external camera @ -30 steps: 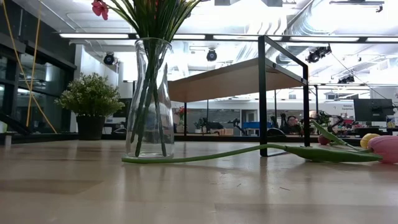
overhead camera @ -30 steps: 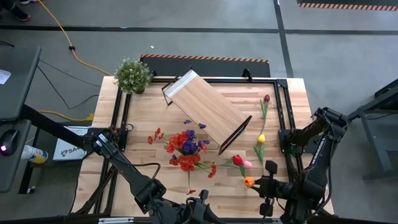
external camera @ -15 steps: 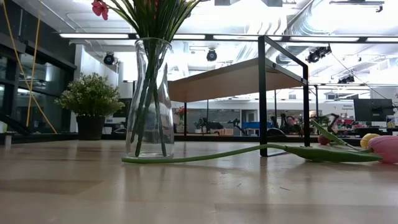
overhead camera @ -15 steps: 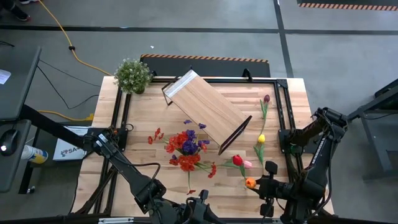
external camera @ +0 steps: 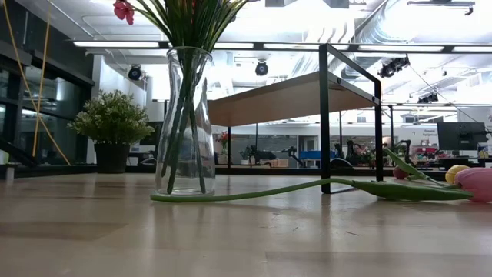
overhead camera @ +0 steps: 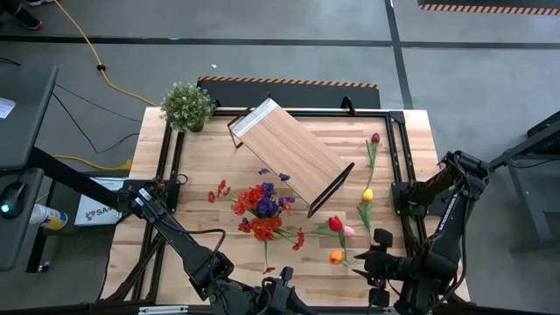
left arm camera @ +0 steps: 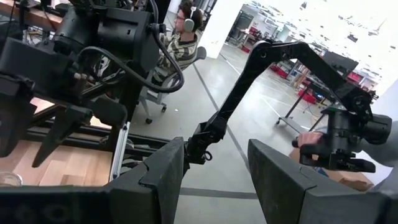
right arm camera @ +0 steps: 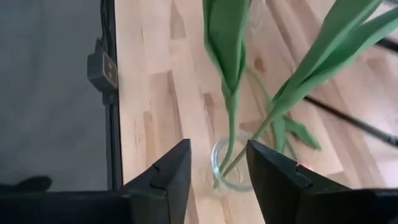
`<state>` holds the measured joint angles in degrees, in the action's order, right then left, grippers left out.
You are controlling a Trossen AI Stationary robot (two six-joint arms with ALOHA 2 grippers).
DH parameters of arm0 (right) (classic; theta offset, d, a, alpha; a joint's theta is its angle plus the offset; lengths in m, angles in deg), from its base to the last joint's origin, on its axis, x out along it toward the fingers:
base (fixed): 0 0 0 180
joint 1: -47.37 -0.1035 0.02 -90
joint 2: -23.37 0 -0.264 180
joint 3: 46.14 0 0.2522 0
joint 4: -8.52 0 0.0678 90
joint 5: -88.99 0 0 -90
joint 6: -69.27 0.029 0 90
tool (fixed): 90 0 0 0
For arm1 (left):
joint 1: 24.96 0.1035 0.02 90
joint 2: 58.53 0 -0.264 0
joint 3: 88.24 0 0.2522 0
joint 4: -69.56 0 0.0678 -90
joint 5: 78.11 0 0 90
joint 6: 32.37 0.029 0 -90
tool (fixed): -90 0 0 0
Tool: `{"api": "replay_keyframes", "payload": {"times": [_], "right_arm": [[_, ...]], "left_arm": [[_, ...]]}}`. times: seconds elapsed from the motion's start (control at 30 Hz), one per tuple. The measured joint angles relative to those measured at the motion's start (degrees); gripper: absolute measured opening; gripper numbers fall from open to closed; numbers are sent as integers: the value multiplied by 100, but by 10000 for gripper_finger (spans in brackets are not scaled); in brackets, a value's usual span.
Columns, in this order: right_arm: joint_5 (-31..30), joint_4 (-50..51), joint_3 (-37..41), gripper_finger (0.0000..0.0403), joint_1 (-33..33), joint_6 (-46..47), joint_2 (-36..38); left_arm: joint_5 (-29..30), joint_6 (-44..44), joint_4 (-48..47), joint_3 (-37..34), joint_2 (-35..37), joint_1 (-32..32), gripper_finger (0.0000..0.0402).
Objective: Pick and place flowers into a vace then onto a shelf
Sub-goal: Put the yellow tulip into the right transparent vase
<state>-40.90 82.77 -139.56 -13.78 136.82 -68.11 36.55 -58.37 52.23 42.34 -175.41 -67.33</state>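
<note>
A clear glass vase (external camera: 184, 123) stands mid-table, full of red and purple flowers (overhead camera: 262, 210). The light-wood shelf (overhead camera: 293, 157) stands slanted behind it. Loose tulips lie on the table's right: maroon (overhead camera: 374, 138), yellow (overhead camera: 367, 194) and pink; the red (overhead camera: 334, 225) and orange (overhead camera: 337, 257) ones stand in a second clear glass vase. My right gripper (overhead camera: 366, 264) is well above the table at the near right, just right of the orange blossom. In its wrist view the open fingers (right arm camera: 219, 180) flank thin green stems (right arm camera: 230, 143). My left gripper (left arm camera: 216, 180) waits open at the near edge, facing the room. My right gripper stands close beside the orange tulip, with a green stem (right arm camera: 229, 152) running through the gap between its open fingers. I cannot tell whether either finger touches the stem or the blossom.
A bushy green potted plant (overhead camera: 186, 105) sits at the far left corner. Black frame rails (overhead camera: 171, 166) run along the table's left and right sides. A long green stem (external camera: 307, 188) lies flat on the planks from the vase's foot. Bare planks lie at the near left.
My right gripper has shifted a little toward the table's near edge. The orange tulip's blossom has moved a short way toward the table's left, while the other tulips, the vase and the shelf have stayed put.
</note>
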Motion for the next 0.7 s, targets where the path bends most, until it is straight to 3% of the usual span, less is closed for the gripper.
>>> {"api": "replay_keyframes", "payload": {"times": [0.43, 0.7], "right_arm": [[1030, 6, -9, 140, 0, 322, 308], [2241, 294, -13, 140, -28, 723, 396]], "left_arm": [[-2, 22, 0, 0, 0, 0, 211], [-3, 22, -1, 0, 0, 0, 211]]}}
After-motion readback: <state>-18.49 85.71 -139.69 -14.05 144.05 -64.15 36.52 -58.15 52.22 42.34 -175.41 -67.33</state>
